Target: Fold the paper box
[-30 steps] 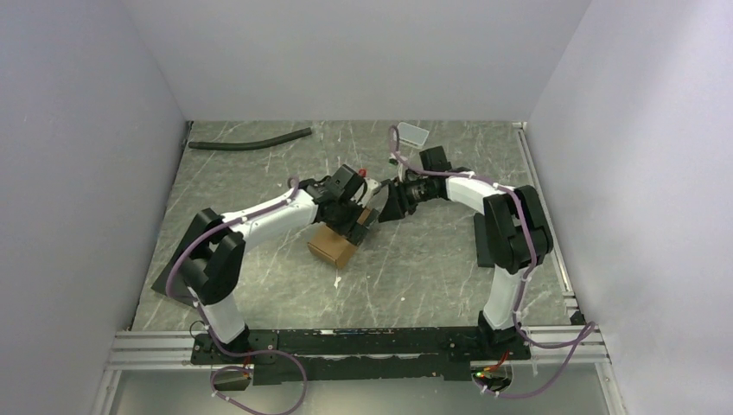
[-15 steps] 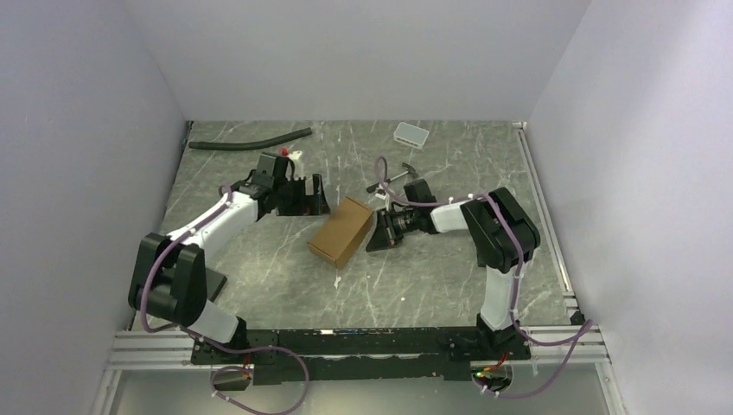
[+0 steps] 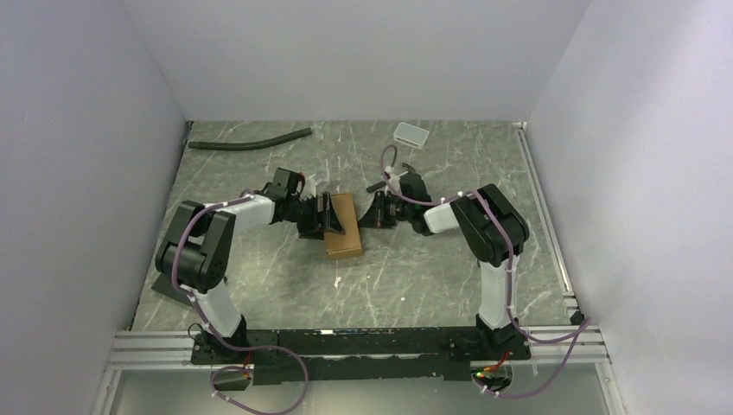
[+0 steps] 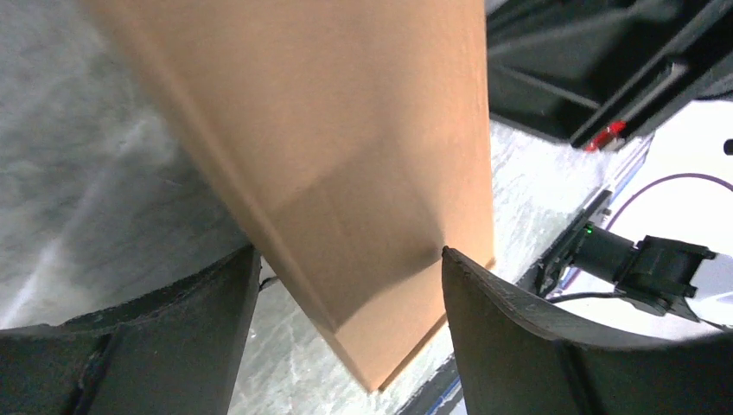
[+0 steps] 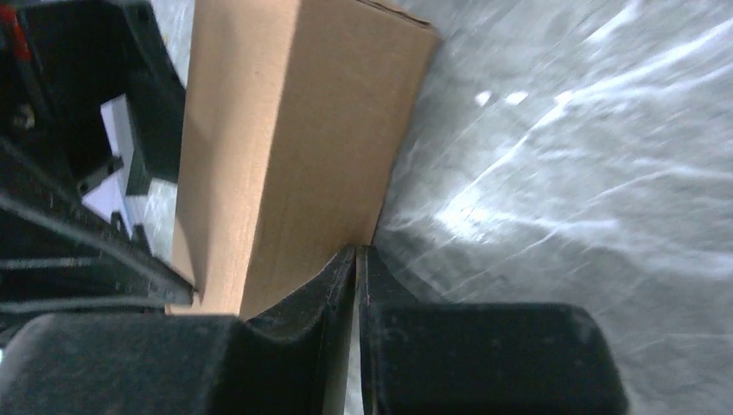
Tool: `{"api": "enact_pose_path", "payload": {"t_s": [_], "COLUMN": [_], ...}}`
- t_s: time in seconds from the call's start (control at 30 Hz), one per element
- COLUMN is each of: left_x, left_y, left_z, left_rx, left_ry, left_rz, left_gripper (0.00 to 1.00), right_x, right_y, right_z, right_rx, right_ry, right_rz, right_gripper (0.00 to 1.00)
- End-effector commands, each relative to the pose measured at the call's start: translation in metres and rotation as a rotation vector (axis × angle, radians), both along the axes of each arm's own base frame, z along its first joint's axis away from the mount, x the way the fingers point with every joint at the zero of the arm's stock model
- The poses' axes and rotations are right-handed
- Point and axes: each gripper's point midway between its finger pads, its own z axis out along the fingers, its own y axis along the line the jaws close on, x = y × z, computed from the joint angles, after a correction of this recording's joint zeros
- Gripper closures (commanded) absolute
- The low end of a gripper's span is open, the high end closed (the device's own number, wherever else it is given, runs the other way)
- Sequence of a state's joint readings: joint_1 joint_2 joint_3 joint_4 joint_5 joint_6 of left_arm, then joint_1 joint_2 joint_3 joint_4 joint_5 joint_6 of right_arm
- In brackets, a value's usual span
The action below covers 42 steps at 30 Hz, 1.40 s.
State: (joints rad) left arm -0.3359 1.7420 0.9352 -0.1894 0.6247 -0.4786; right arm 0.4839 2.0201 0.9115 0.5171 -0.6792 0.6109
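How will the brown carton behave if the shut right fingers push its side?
Lying on a broad face, the paper box probably slides on the smooth table rather than tipping. Its thin cardboard wall may dent under the narrow right fingers.

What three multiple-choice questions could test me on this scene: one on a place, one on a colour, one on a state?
1. Where is the box? A middle of the table B by the back wall C on the rail
2. The hose is: A red B black C white
3. The right tool is: A wide open B shut C gripping the hose
Answers: 1 A, it lies centrally; 2 B, dark against the table; 3 B, its fingers press together.
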Motion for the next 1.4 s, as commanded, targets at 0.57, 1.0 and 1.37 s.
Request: {"api": "enact_pose_path", "payload": {"t_s": [0.57,1.0,1.37], "left_x": [0.051,0.028,0.01], "left_y": [0.095,0.17,0.201], "left_z": [0.152,0.218,0.213], "left_rx": [-0.114,0.105,0.305], "left_ry": [-0.319,-0.474,-0.584], "left_rz": [0.416,0.589,0.622], "left_gripper": [0.0,0.0,0.0], "right_x": [0.041,0.005,0.002], "right_y": [-0.212,-0.295,-0.314], "right_z": [0.197,0.254,0.262], "right_rx": [-0.496,-0.351,-0.248], "right_ry": [-0.845,-0.76,-0.661], "right_rz": [-0.002,-0.393,-0.614], "right_gripper": [0.1,0.0,0.0]}}
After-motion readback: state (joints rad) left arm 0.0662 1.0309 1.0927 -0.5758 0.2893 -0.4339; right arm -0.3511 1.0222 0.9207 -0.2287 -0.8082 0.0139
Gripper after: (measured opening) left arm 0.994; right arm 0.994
